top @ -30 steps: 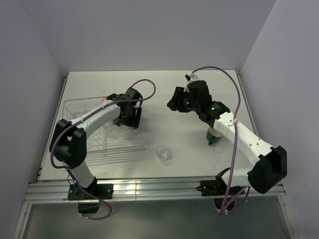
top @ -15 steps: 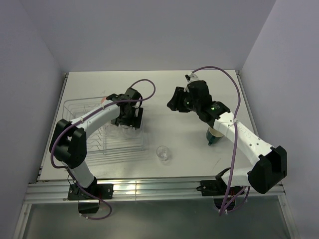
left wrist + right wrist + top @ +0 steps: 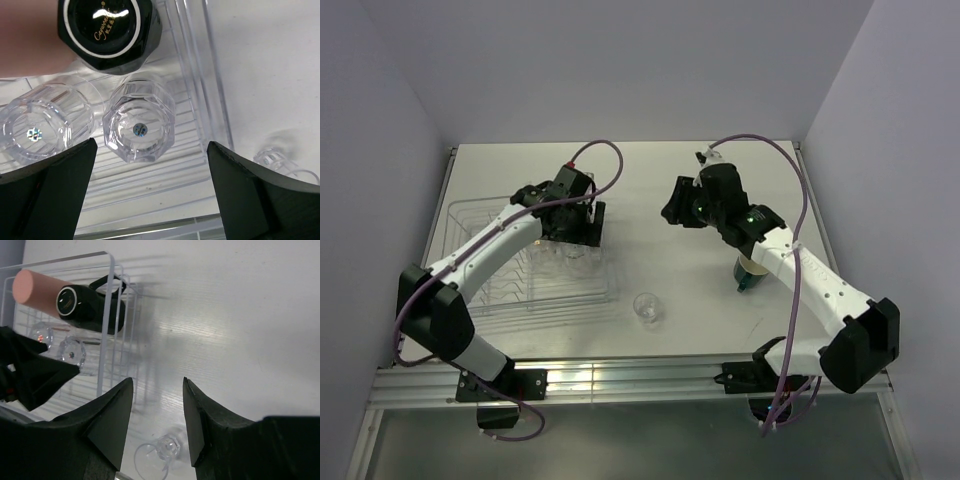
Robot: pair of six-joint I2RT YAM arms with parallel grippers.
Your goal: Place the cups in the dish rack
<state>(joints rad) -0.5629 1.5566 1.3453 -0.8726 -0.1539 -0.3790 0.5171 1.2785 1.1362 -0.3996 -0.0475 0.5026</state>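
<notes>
The left gripper [image 3: 150, 145] hangs released, fingers spread, over the dish rack [image 3: 200, 100]. Two clear tumblers [image 3: 139, 129] stand right beneath it, with one black mug [image 3: 107, 30] and one salmon cup [image 3: 37, 290] just beyond. One loose tumbler [image 3: 647, 307] stands on the table near the right gripper [image 3: 156, 382], which is spread and empty. One green mug [image 3: 752, 272] sits behind it.

Cups are adding up to 6 altog. Clear tumblers [image 3: 139, 130] are making up 3 of them: that one, a 2nd tumbler [image 3: 42, 132] & a 3rd tumbler [image 3: 272, 159]. Black mug [image 3: 107, 30] is counting as 1. Salmon cup [image 3: 35, 290]: 1 showing. Dk green mug [image 3: 752, 272]: 1 showing. By place, 4 cups are sitting inside the rack, 2 outside it. Dish rack [image 3: 495, 285] is coming to 1 only. Robot arms are numbering 2: left arm [image 3: 495, 238] & right arm [image 3: 810, 280].
</notes>
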